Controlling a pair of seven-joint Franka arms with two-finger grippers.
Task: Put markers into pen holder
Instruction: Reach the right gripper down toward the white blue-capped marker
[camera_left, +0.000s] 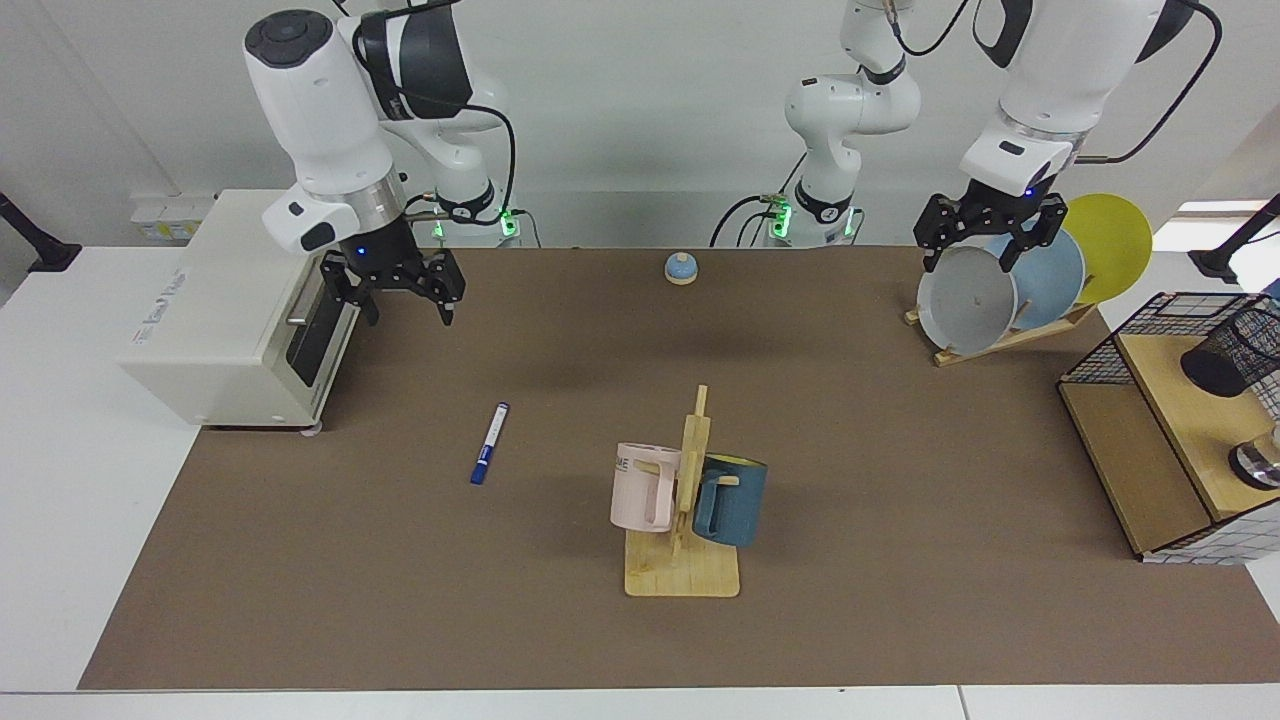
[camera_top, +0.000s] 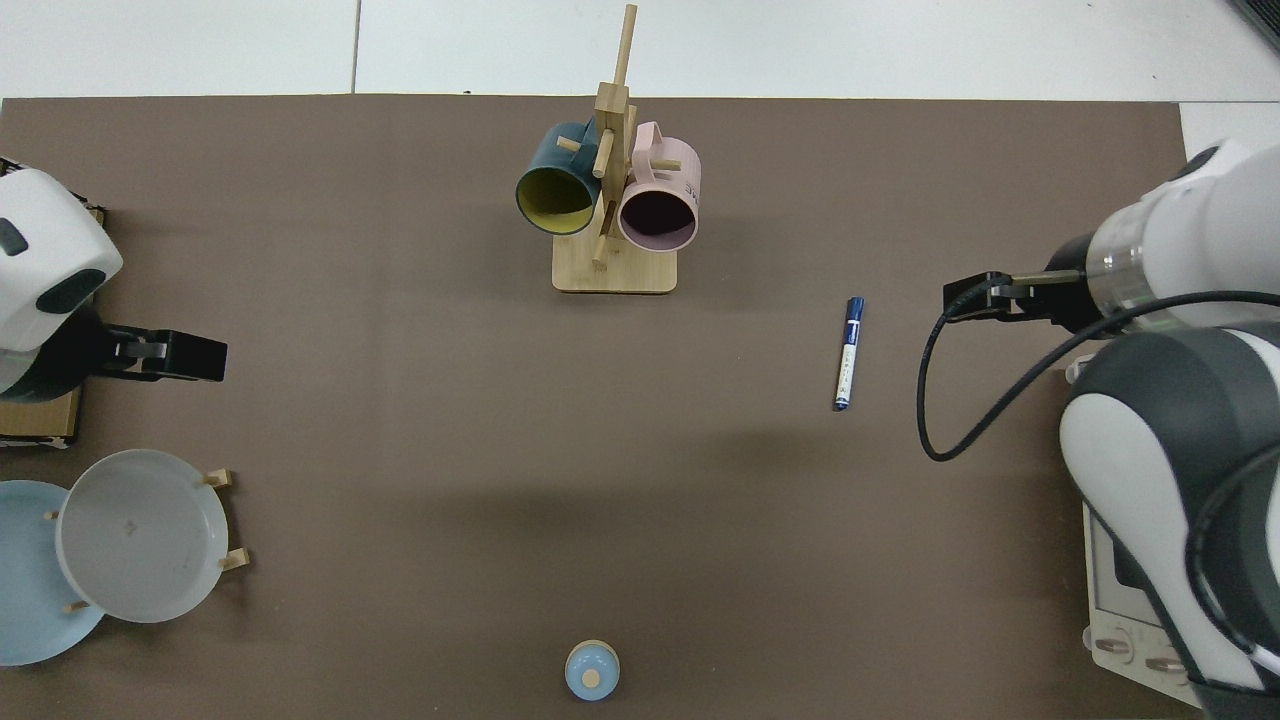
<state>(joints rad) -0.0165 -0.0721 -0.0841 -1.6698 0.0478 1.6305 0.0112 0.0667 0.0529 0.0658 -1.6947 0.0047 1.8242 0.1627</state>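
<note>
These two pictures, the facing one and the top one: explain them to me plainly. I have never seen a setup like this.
Two white robot arms stand at a brown table. One picture looks across the table at them; the other looks straight down.

The right gripper hangs open beside a white toaster oven, holding nothing. The left gripper hangs open above a rack of plates, also holding nothing.

On the table lie a blue-capped marker, a wooden stand bearing a pink mug and a blue mug, and a small blue bell. The black mesh pen holder sits on a shelf at the table's edge.
</note>
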